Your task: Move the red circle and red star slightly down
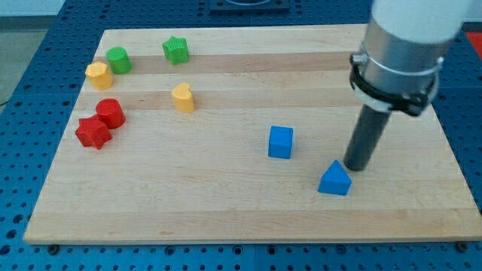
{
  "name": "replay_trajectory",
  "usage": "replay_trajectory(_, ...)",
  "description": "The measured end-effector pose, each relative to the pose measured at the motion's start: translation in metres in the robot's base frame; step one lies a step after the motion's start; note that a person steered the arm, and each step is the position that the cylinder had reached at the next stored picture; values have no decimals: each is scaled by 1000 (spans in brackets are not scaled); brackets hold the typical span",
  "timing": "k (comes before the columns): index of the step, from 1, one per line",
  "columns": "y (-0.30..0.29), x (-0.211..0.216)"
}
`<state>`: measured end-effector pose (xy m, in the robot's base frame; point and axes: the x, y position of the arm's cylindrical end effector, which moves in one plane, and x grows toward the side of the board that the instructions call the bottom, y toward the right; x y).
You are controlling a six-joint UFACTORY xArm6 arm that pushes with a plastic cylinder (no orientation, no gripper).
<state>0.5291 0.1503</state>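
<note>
**Rod tip beside the blue triangle, red pair far off at the view's left**

There are no jaws on this arm to be open or closed: it ends in a straight dark rod, and my tip (356, 166) sits on the pale wooden board (241, 218) holding nothing. Just below and to the view's left of my tip lies the blue triangular block (335, 180), touching the rod or very nearly so; I cannot tell which. Farther to the view's left of my tip, apart from the triangle, stands the blue cube (280, 142).

Well beyond that, up and to the view's left, is the yellow heart-shaped block (183, 98). Higher still, near the board's top edge, sits the green star-shaped block (175, 50).

The task's blocks are at the far left of the board, well apart from my tip. The red circle, a short cylinder (110, 113), touches the red star (93, 132), which lies just below and left of it. Above that pair, the yellow hexagon-like block (99, 76) and the green round block (118, 59) sit side by side, touching.
</note>
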Motion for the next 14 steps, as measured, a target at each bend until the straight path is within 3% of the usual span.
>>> replay_trajectory(2,-43,15)
replay_trajectory(3,-45,-30)
replay_trajectory(4,-23,-122)
replay_trajectory(5,-74,-118)
replay_trajectory(6,-82,-83)
replay_trajectory(7,-98,-81)
replay_trajectory(9,-173,-178)
replay_trajectory(10,-197,-206)
replay_trajectory(14,-216,-228)
